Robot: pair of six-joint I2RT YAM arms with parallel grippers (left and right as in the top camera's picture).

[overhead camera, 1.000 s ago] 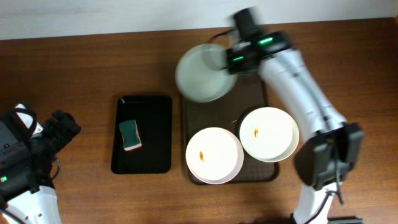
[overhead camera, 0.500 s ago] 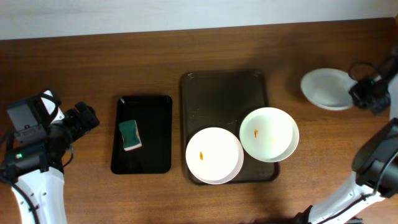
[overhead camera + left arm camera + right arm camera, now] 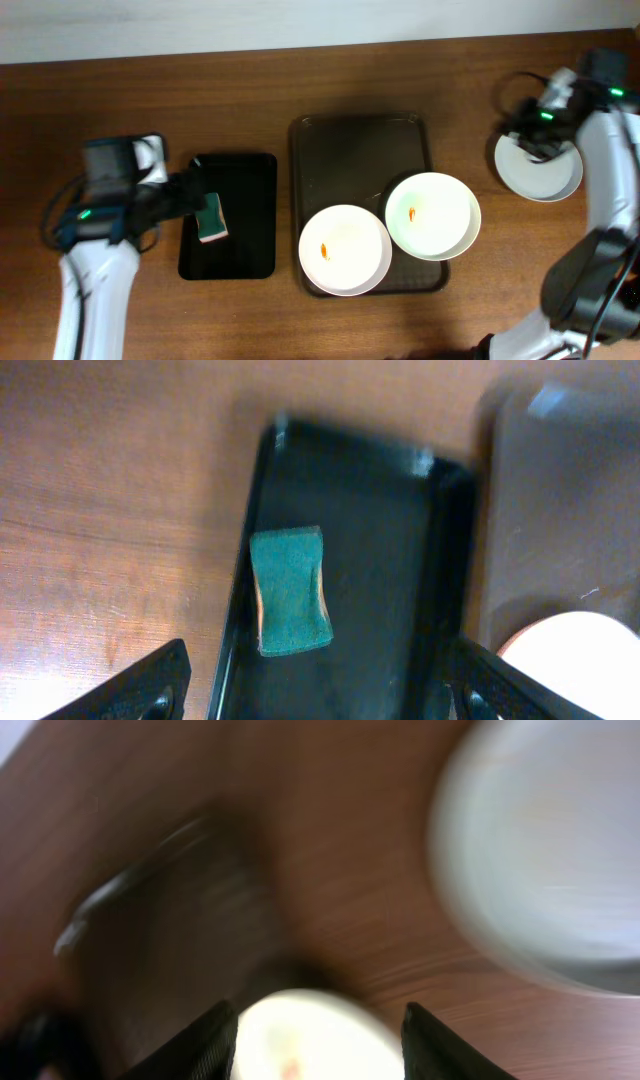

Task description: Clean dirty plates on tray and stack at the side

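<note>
Since half a second ago my left gripper point(image 3: 318, 660) has swung in from the left. It now hangs over the small black tray point(image 3: 250, 240), fingers wide apart, with the green sponge point(image 3: 290, 590) ahead between them, untouched. The clean plate point(image 3: 548, 175) sits slightly nearer on the counter point(image 3: 120, 100), right of the brown tray point(image 3: 350, 150). My right gripper point(image 3: 530, 135) has crossed to the plate's far-left rim. The overhead view hides its fingers; the blurred right wrist view shows them spread and empty, the plate off to one side. The left smeared plate point(image 3: 345, 265) and the right smeared plate point(image 3: 440, 235) remain edge to edge on the brown tray's near half.
</note>
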